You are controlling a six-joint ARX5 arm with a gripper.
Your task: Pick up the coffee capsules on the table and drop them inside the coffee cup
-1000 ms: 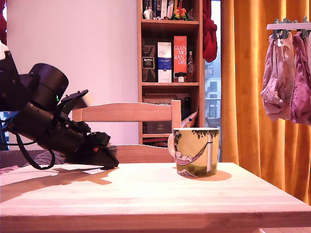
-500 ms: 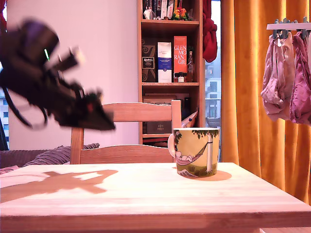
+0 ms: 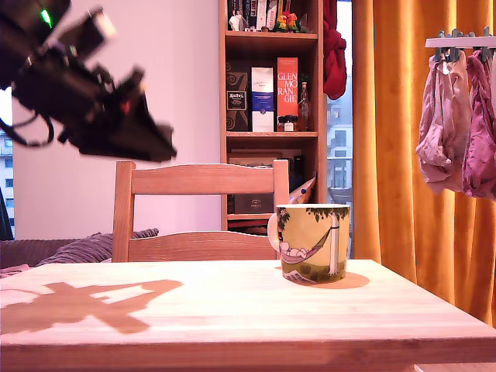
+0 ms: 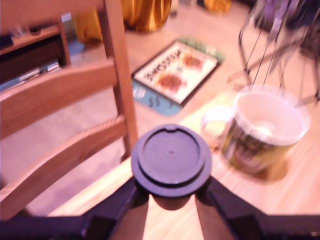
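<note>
gripper (image 4: 171,192) clamped on dark capsule (image 4: 171,161), lower centre of wrist frame; looks light, rigid, slippery, best pinched under rim. coffee cup (image 3: 313,242) right of centre on table (image 3: 232,310).

Capsule (image 4: 171,159): I see dark, smooth, matt plastic on its flat top, held between the fingers.
Gripper (image 4: 171,197): black, matt, looks like plastic to me.
Coffee cup (image 3: 313,242): glossy printed ceramic; inside pale and shiny in my wrist view.
Table (image 3: 232,310): light wood, smooth, faint sheen.
Chair (image 3: 198,180): wood, reddish, satin finish.
Curtain (image 3: 403,132): orange cloth, matt, folded.
</note>
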